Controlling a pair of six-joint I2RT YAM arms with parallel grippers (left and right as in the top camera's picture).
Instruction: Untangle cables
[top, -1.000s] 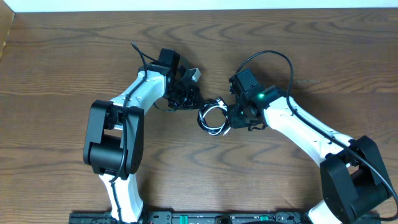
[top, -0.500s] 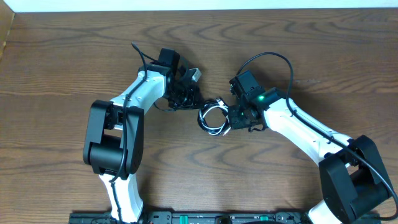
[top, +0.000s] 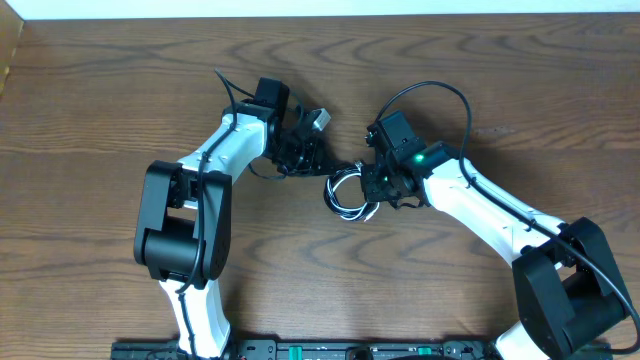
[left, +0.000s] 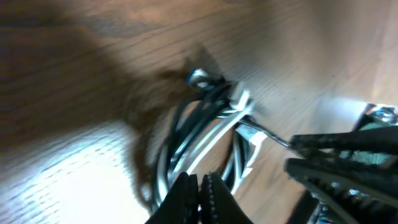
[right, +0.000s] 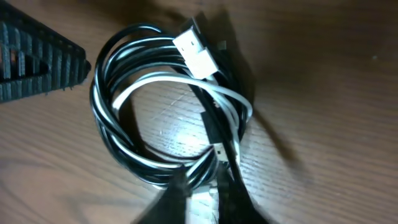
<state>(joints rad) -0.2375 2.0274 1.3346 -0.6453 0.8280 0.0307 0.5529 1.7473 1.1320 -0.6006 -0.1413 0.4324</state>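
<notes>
The black cable (right: 102, 118) and the white cable (right: 231, 98) lie wound together in one small coil (top: 346, 193) on the table between my arms. A white plug (right: 196, 47) rests on top of the coil. My right gripper (top: 369, 188) is at the coil's near edge (right: 208, 186) and is nearly shut. My left gripper (top: 316, 158) is at the coil's far left edge with its tips (left: 199, 185) pressed together. The coil (left: 208, 127) lies just beyond those tips. I cannot tell whether a strand is pinched.
The wooden table (top: 110, 100) stretches all around the coil. My right gripper shows at the right of the left wrist view (left: 348, 155). My left gripper's ribbed finger shows at the top left of the right wrist view (right: 37, 56). A thick black arm wire (top: 440, 92) loops above the right wrist.
The coil has shifted slightly right, while my right gripper moved a little left and up. My left gripper has edged slightly up and right.
</notes>
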